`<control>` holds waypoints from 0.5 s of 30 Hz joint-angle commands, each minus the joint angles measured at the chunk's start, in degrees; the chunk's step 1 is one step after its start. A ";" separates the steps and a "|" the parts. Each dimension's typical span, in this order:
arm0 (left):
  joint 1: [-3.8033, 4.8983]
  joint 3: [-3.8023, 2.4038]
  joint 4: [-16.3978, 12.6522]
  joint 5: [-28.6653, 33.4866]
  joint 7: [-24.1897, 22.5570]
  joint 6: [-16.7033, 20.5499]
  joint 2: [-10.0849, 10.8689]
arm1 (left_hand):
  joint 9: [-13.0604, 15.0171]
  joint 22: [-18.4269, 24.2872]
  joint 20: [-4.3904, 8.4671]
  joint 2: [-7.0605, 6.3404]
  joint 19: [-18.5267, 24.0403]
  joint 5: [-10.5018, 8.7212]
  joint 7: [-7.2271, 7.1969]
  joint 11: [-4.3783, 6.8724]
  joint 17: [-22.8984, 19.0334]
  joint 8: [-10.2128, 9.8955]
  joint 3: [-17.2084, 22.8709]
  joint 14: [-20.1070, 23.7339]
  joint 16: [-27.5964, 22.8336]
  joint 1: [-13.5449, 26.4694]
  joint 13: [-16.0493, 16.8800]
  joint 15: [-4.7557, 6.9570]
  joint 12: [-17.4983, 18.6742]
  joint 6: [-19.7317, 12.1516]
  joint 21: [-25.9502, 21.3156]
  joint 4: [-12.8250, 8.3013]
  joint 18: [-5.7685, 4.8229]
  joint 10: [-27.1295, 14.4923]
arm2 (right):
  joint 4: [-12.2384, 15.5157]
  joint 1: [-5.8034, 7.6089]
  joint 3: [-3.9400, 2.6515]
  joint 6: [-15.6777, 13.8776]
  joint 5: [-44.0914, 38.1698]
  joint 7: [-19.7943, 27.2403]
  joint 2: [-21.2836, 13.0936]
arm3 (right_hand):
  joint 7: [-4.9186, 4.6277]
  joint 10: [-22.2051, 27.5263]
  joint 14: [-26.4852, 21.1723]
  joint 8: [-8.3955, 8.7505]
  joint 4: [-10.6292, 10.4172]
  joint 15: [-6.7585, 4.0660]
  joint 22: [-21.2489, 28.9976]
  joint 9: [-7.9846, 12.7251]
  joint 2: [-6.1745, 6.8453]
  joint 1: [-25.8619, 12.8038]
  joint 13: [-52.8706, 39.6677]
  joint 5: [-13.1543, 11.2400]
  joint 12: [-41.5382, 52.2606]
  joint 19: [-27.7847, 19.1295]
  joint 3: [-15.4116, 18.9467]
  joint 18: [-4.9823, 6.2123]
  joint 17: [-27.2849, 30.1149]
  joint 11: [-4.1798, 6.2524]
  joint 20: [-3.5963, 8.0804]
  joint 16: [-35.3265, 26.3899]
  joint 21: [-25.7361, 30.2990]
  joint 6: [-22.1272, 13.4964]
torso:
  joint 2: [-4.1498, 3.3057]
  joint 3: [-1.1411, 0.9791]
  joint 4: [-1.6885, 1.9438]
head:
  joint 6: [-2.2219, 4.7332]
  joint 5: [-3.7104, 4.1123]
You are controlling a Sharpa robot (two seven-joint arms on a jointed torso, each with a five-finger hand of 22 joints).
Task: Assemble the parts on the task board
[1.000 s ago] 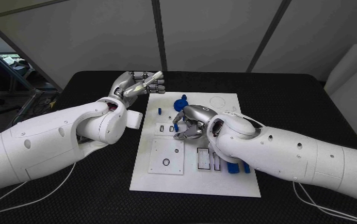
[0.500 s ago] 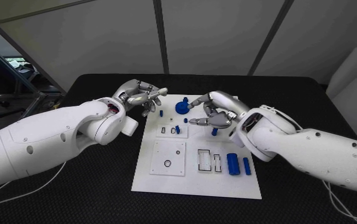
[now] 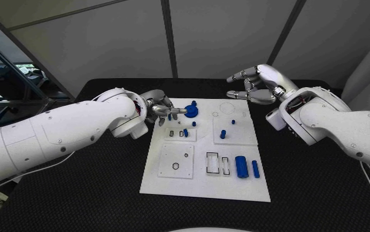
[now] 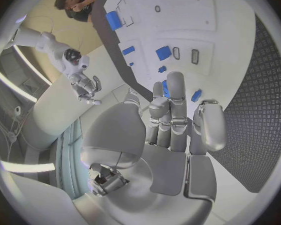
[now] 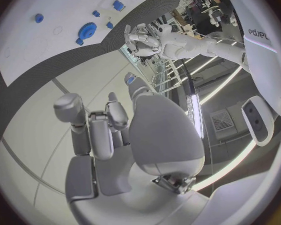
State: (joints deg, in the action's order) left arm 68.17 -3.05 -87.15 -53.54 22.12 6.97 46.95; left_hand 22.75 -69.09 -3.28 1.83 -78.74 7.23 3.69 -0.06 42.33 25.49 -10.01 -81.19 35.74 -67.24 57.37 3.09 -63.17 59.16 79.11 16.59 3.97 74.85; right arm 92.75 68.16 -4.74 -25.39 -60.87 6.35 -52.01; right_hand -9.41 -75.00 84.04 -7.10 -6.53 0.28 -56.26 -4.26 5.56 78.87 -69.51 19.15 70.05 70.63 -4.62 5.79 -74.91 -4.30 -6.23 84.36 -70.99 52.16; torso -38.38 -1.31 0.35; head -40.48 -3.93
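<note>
The black worktop (image 3: 308, 178) carries the white task board (image 3: 207, 184) at its middle. The left hand (image 3: 163, 110) is held well above the board's far left corner, fingers partly curled and apart beside the blue gear (image 3: 191, 112), holding nothing. The right hand (image 3: 258, 86) is raised well above the board's far right corner, fingers loosely curled and apart, empty. Two blue cylinders (image 3: 247, 167) lie side by side near the board's right edge; a short blue peg (image 3: 223, 133) stands further in
</note>
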 commanded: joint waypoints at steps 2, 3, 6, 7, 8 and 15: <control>1.10 1.26 2.44 -8.35 9.33 -6.31 -2.80 | 1.87 -0.57 0.13 0.05 -0.31 -0.41 0.05 0.26 0.46 1.29 -0.99 0.28 -0.48 1.01 0.84 0.20 -0.79 -0.98 0.43 0.05 0.20 0.00 | -0.72 0.36 -0.03 1.39 2.69 0.14 -0.04 | 0.10 0.23 3.17 -0.28 0.04 -0.32 0.12 0.09 -0.06 0.00 0.14 0.66 -0.16 -0.26 0.51 0.95 -4.34 0.05 0.02 -0.36 0.40 0.01 | 0.72 -0.32 -0.13 | -0.26 -0.23; 1.34 1.60 3.03 -8.58 9.71 -6.61 -3.58 | 2.14 -0.60 0.13 0.05 -0.29 -0.41 0.05 0.26 0.53 1.45 -1.12 0.27 -0.52 1.06 0.82 0.20 -0.78 -1.12 0.45 0.06 0.20 -0.07 | -0.88 0.41 -0.04 1.49 2.66 0.06 -0.01 | 0.11 0.23 3.17 -0.32 0.05 -0.34 0.15 0.09 -0.11 0.06 0.19 0.81 -0.19 -0.25 0.52 0.95 -4.33 0.07 0.03 -0.38 0.44 0.04 | 0.77 -0.36 -0.13 | -0.42 -0.24; 1.74 2.14 4.10 -8.88 10.30 -7.27 -5.05 | 2.47 -0.75 0.13 0.08 -0.33 -0.39 0.04 0.26 0.62 1.65 -1.25 0.27 -0.58 1.09 0.84 0.20 -0.80 -1.29 0.52 0.05 0.18 -0.13 | -1.15 0.48 -0.04 1.64 2.59 -0.13 0.08 | 0.12 0.25 3.18 -0.34 0.05 -0.35 0.19 0.10 -0.15 0.11 0.28 0.99 -0.25 -0.23 0.54 0.95 -4.32 0.08 0.05 -0.41 0.50 0.06 | 0.77 -0.38 -0.12 | -0.40 -0.30; 1.86 2.27 4.47 -8.96 10.53 -7.71 -5.52 | 2.55 -0.78 0.13 0.09 -0.34 -0.38 0.04 0.26 0.64 1.69 -1.28 0.27 -0.60 1.09 0.85 0.20 -0.81 -1.33 0.53 0.05 0.17 -0.14 | -1.26 0.50 -0.05 1.70 2.57 -0.20 0.13 | 0.12 0.25 3.18 -0.34 0.05 -0.35 0.19 0.10 -0.15 0.11 0.28 0.99 -0.25 -0.23 0.54 0.95 -4.32 0.08 0.05 -0.41 0.50 0.06 | 0.81 -0.40 -0.11 | -0.45 -0.33; 1.95 2.38 4.84 -9.05 10.76 -8.21 -5.98 | 2.74 -1.01 0.13 0.14 -0.44 -0.38 0.04 0.27 0.69 1.81 -1.33 0.26 -0.62 1.08 1.14 0.20 -1.06 -1.41 0.65 0.04 0.13 -0.03 | -1.36 0.51 -0.05 1.75 2.55 -0.27 0.19 | 0.13 0.23 3.18 -0.35 0.05 -0.36 0.14 0.10 -0.15 0.12 0.26 1.03 -0.23 -0.19 0.54 0.94 -4.30 0.08 0.05 -0.42 0.48 0.06 | 0.83 -0.41 -0.11 | -0.50 -0.38; 2.52 3.38 6.50 -9.39 11.51 -11.04 -8.42 | 3.37 -1.50 0.13 0.49 -0.63 -0.35 0.02 0.28 0.84 2.18 -1.49 0.25 -0.75 1.20 1.41 0.20 -1.31 -1.68 0.90 0.05 0.05 0.00 | -1.85 0.56 -0.05 2.09 2.28 -0.73 0.53 | 0.12 0.21 3.18 -0.34 0.02 -0.37 0.25 0.13 -0.19 0.12 0.30 1.26 -0.25 -0.20 0.60 0.95 -4.25 0.09 0.07 -0.48 0.58 -0.01 | 0.60 -0.24 -0.10 | -0.65 -0.54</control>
State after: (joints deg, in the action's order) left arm 70.53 0.33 -80.80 -61.31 31.78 -0.71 38.74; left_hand 26.07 -70.55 -3.18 2.27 -78.81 7.00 3.79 -0.06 43.13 27.39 -11.23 -81.19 35.24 -66.34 58.73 3.09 -64.31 57.82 79.81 16.59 3.98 74.85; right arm 90.95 68.57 -4.74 -24.07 -58.91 5.89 -51.54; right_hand -9.41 -75.01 84.04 -7.10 -6.55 0.29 -56.07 -4.21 5.56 78.87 -69.28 20.27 70.05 70.63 -4.29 5.78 -74.91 -4.30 -6.23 84.15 -70.73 52.16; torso -37.68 -1.60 0.25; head -41.07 -4.38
